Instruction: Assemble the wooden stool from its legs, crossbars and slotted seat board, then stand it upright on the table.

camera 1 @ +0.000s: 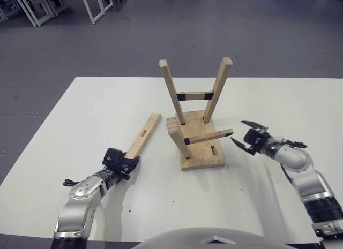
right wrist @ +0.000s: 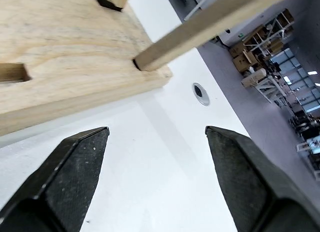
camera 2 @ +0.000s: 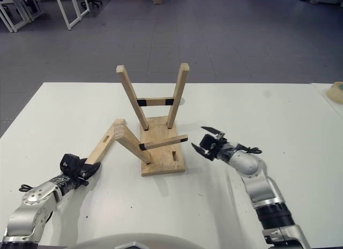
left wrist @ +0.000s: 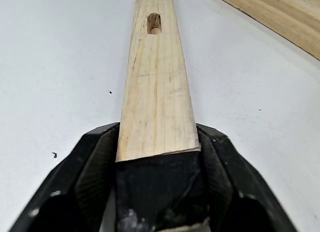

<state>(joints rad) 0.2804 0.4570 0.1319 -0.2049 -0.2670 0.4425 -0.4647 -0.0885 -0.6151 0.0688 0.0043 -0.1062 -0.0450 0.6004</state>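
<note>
On the table (camera 1: 80,110) — pale stool (camera 1: 203,155) inverted, black-taped joints | left fingers (left wrist: 95,167) clamp loose leg (camera 1: 143,135) | right fingers (right wrist: 75,162) spread, empty

The left gripper (camera 1: 130,163) is swallowing the taped end of the loose leg (camera 1: 143,135), at 8 o'clock from the seat board (camera 1: 206,158), which is getting chopped off in both wrist views.

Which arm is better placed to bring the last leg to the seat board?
Left. The left gripper is shut on the loose leg; the right gripper is open, empty, by the crossbar.
</note>
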